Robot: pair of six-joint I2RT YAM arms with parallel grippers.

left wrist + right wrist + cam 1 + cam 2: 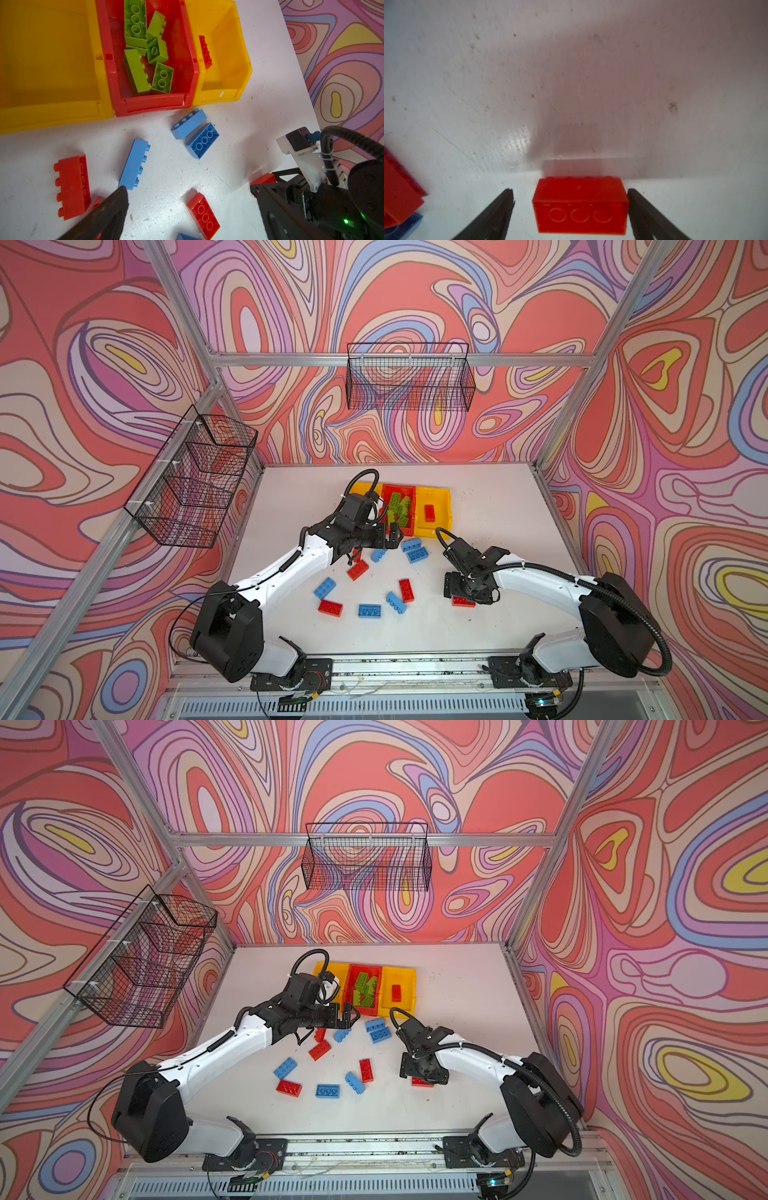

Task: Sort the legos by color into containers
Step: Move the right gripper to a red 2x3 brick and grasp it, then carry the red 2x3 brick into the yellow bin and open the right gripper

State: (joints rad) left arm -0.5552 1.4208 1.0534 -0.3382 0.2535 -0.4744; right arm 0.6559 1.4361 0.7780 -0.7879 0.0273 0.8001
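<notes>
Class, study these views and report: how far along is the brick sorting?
Done: green bricks lie in the red bin, a lone red brick in the yellow bin beside it. In hand: the right gripper is open, fingers either side of a second red brick on the table. Still to do: six blue bricks and several loose red bricks; the other yellow bin looks empty.

Red legos (330, 608), blue legos (369, 610), lime-green legos (399, 506); yellow bins (444, 510), red bin (399, 488); swirl-patterned walls (124, 323)
</notes>
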